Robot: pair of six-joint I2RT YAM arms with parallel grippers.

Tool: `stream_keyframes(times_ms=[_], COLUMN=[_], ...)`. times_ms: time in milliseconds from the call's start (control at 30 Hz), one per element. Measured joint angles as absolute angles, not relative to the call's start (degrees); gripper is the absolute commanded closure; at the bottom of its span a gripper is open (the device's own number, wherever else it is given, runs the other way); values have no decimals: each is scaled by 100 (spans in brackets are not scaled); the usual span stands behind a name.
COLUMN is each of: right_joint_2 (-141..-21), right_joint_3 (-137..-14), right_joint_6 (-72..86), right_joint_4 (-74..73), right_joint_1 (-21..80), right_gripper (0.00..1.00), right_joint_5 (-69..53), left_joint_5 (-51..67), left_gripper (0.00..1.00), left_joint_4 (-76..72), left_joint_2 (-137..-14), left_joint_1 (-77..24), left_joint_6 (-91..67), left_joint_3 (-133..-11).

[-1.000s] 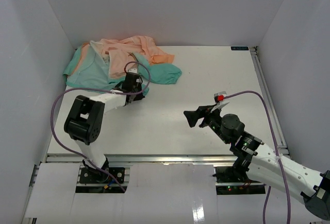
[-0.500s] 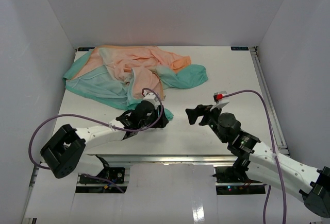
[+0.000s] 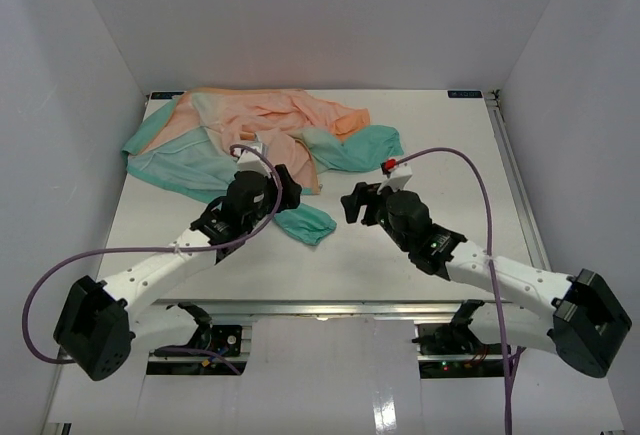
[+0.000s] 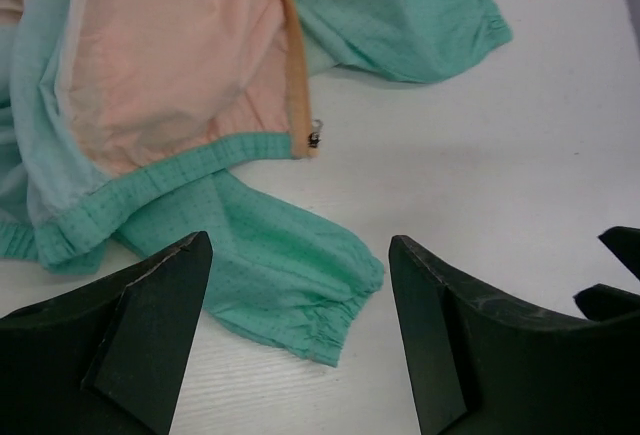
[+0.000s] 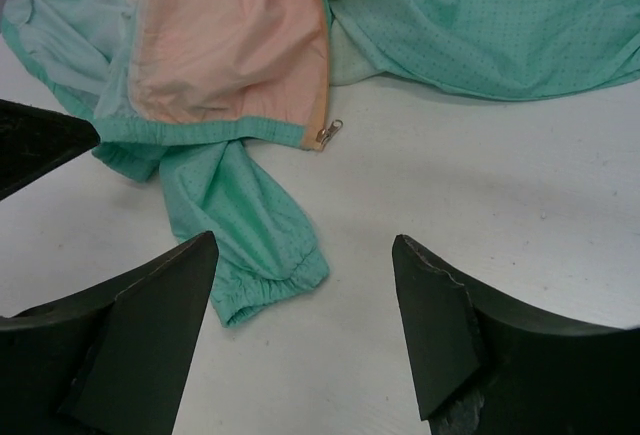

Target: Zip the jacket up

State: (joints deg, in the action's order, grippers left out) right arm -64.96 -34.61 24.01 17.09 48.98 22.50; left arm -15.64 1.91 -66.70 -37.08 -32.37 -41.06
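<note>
Table (image 3: 440, 155): white, unchanged.

Jacket (image 3: 260, 130): peach and teal, at the far left of the table. It was bunched in the corner a second ago and is now spread wide, unzipped. Its far edge is cut off in both wrist views, and the mating zipper side cannot be made out.

Sleeve (image 3: 308, 223): teal, lying flat near the hem, freshly uncovered.

Left gripper (image 3: 278, 191): wide, empty, withdrawn from the sleeve and hiding part of the hem from above.

Right gripper (image 3: 355, 203): wide, empty, moved closer to the hem.

Zipper pull (image 5: 330, 133): small, at the hem corner.
</note>
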Motion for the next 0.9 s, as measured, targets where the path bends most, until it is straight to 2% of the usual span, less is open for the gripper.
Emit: stream_keyframes(times_ms=[200, 500, 767, 900], right_joint_2=[-8047, -10201, -11419, -11695], right_joint_3=[-4156, -5525, -6680, -6879], right_joint_6=[2349, 2113, 2060, 2072], right_joint_4=[2142, 2461, 2419, 2419], right_joint_1=[4121, 3685, 3513, 3505], right_gripper=[27, 29, 30, 31], right_joint_5=[1154, 40, -425, -551], left_joint_5=[-1734, -1678, -1838, -1948], left_gripper=[20, 17, 15, 15], left_joint_4=[288, -632, -1288, -1574], left_joint_2=[-7105, -6271, -5449, -5306], left_joint_1=[-3509, -3429, -3430, -3428], left_joint_6=[-3313, -3280, -3167, -3125], left_joint_3=[-3950, -2639, -2110, -1996])
